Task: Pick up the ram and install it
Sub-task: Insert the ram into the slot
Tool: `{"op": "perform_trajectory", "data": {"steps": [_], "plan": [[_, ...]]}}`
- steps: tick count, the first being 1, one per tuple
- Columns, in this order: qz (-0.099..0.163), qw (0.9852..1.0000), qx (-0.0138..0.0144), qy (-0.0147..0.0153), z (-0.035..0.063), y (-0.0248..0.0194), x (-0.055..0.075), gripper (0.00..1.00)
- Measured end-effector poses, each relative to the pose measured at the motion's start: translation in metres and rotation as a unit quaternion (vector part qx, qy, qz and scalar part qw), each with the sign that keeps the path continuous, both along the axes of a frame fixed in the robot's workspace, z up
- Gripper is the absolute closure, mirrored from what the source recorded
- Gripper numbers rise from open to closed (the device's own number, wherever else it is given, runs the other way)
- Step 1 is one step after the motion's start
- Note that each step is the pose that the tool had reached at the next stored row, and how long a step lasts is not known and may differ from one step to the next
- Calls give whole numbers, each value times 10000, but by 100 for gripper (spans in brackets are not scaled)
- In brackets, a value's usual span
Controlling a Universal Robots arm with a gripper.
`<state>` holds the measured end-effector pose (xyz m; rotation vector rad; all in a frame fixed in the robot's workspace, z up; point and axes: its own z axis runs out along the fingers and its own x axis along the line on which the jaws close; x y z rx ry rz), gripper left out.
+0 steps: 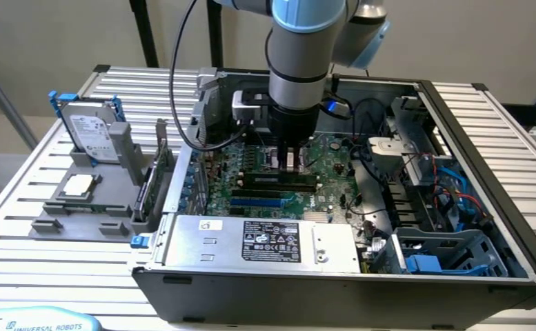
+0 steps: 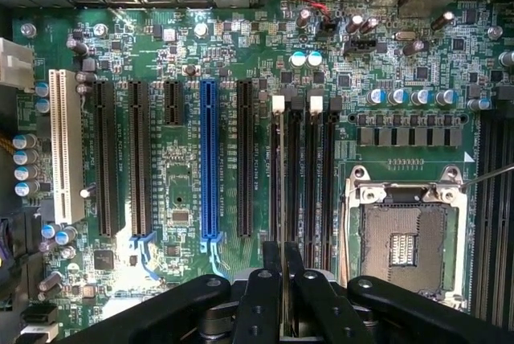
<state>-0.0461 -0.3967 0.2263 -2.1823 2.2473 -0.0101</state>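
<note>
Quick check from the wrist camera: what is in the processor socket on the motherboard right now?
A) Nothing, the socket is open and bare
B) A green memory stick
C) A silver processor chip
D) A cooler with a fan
A: the processor socket sits open on the motherboard, with its bare contact field showing inside the metal frame and no chip or cooler on it.

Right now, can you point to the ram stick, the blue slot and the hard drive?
ram [image 2: 283, 199], wrist view, on its thin edge standing in the memory slot.
blue slot [image 2: 210, 155], wrist view, on the middle of its long body.
hard drive [image 1: 94, 131], exterior view, on its label face.
</note>
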Motion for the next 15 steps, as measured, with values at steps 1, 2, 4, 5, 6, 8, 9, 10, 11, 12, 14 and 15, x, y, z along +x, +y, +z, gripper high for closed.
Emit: {"op": "perform_trajectory", "data": {"steps": [1,2,4,5,6,8,9,10,11,12,14,15], "plan": [[0,10000,-9,0,-2,0,0,87],[0,10000,-18,-1,-4,0,-1,87],[0,10000,-29,-2,-9,1,-2,87],[0,10000,-33,-2,-13,1,-3,87],[0,10000,-36,-3,-17,1,-3,87],[0,10000,-41,-4,-26,3,-3,87],[0,10000,-43,-4,-30,4,-3,87],[0,10000,-46,-4,-33,5,-3,87],[0,10000,-48,-4,-35,6,-3,87],[0,10000,-51,-3,-35,6,-3,87],[0,10000,-53,-4,-36,6,-3,85],[0,10000,-53,-4,-37,6,-3,79]]}}
